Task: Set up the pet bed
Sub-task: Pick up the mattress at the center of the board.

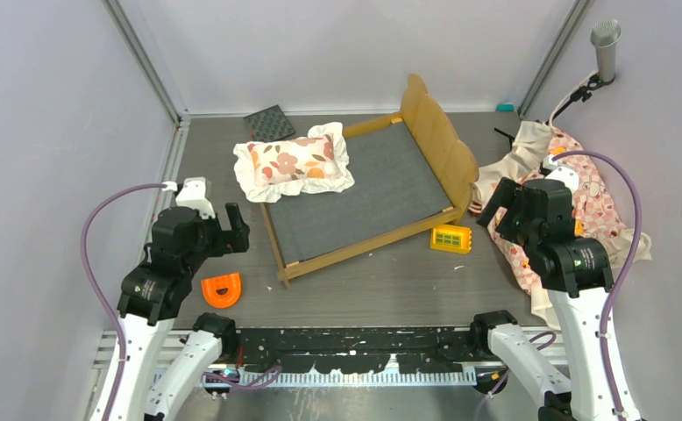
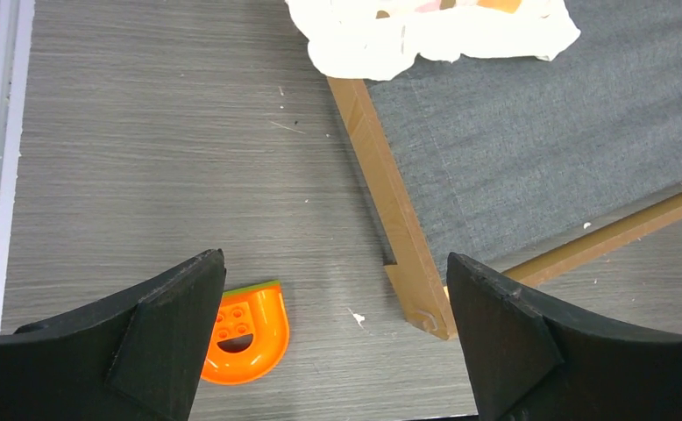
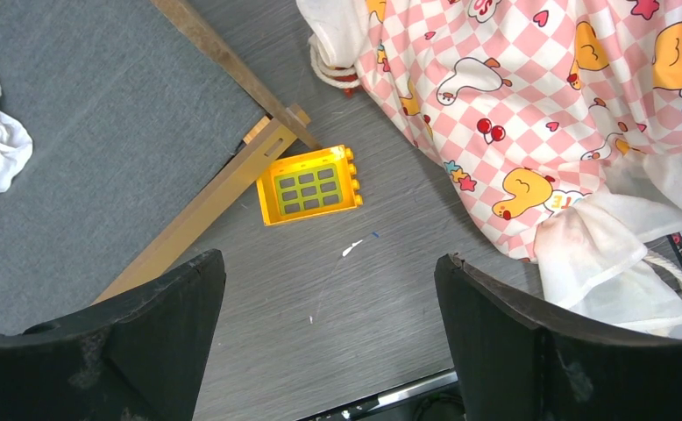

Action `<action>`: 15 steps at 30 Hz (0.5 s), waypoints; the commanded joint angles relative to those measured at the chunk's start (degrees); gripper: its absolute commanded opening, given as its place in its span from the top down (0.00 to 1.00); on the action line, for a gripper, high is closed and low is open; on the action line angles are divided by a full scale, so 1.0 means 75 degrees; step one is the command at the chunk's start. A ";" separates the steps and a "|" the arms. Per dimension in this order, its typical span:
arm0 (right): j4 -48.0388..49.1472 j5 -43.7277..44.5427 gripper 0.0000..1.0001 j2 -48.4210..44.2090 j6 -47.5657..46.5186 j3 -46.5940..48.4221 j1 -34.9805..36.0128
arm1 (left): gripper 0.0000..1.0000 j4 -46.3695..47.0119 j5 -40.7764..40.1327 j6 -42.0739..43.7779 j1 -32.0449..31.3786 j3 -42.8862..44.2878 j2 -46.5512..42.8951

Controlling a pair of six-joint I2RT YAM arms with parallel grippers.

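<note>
The pet bed (image 1: 364,189) sits mid-table, a tan wooden frame with a dark grey mattress panel and a wavy headboard (image 1: 438,136) at its right end. A floral ruffled pillow (image 1: 294,162) lies on its far left corner, overhanging the frame. A pink-checkered sheet (image 1: 587,197) lies crumpled at the right. My left gripper (image 1: 236,230) is open and empty, left of the bed's near corner (image 2: 408,254), above bare table (image 2: 333,342). My right gripper (image 1: 498,206) is open and empty between the bed (image 3: 206,202) and the sheet (image 3: 539,114), above bare table (image 3: 329,333).
An orange arch block (image 1: 222,289) lies near my left gripper and shows in the left wrist view (image 2: 245,338). A yellow window block (image 1: 451,238) lies by the bed's near right corner. A dark square pad (image 1: 270,123) lies at the back. A microphone (image 1: 605,44) stands far right.
</note>
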 commanded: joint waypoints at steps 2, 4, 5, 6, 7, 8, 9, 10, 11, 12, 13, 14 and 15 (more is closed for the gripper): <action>0.0159 -0.0080 0.06 -0.0068 -0.0071 0.0040 -0.0006 | 0.00 0.0639 -0.0383 -0.0251 -0.0018 0.0334 -0.0077; 0.0182 -0.0132 0.06 -0.0088 -0.0076 0.0012 -0.0005 | 0.00 0.1082 -0.0469 -0.0338 -0.0018 0.0528 -0.0071; 0.0182 -0.0152 0.06 -0.0090 -0.0074 0.0020 -0.0005 | 0.00 0.1410 -0.0386 -0.0352 -0.0022 0.0596 -0.0043; 0.0156 -0.0175 0.06 -0.0100 -0.0077 0.0037 -0.0011 | 0.00 0.1695 -0.0299 -0.0364 -0.0018 0.0632 0.0003; 0.0136 -0.0193 0.06 -0.0126 -0.0074 0.0052 -0.0011 | 0.00 0.1971 -0.0291 -0.0437 -0.0019 0.0637 0.0072; 0.0135 -0.0202 0.06 -0.0160 -0.0074 0.0050 -0.0008 | 0.00 0.2168 -0.0331 -0.0534 -0.0018 0.0650 0.0209; 0.0135 -0.0206 0.06 -0.0200 -0.0070 0.0045 -0.0004 | 0.00 0.2328 -0.0363 -0.0630 -0.0018 0.0665 0.0384; 0.0125 -0.0224 0.06 -0.0252 -0.0063 0.0041 -0.0006 | 0.00 0.2392 -0.0418 -0.0702 -0.0019 0.0730 0.0661; 0.0110 -0.0240 0.05 -0.0289 -0.0054 0.0035 -0.0014 | 0.00 0.2363 -0.0510 -0.0805 -0.0009 0.0826 0.0995; 0.0098 -0.0263 0.05 -0.0324 -0.0051 0.0033 -0.0016 | 0.00 0.2343 -0.0547 -0.0927 0.0008 0.0950 0.1351; 0.0065 -0.0277 0.05 -0.0335 -0.0043 0.0043 -0.0006 | 0.00 0.2404 -0.0376 -0.1022 0.0072 0.1034 0.1721; 0.0038 -0.0293 0.05 -0.0340 -0.0023 0.0054 -0.0006 | 0.00 0.2596 -0.0128 -0.1130 0.0225 0.1042 0.2024; 0.0012 -0.0320 0.05 -0.0357 -0.0002 0.0056 -0.0005 | 0.00 0.2871 0.0180 -0.1264 0.0369 0.0993 0.2324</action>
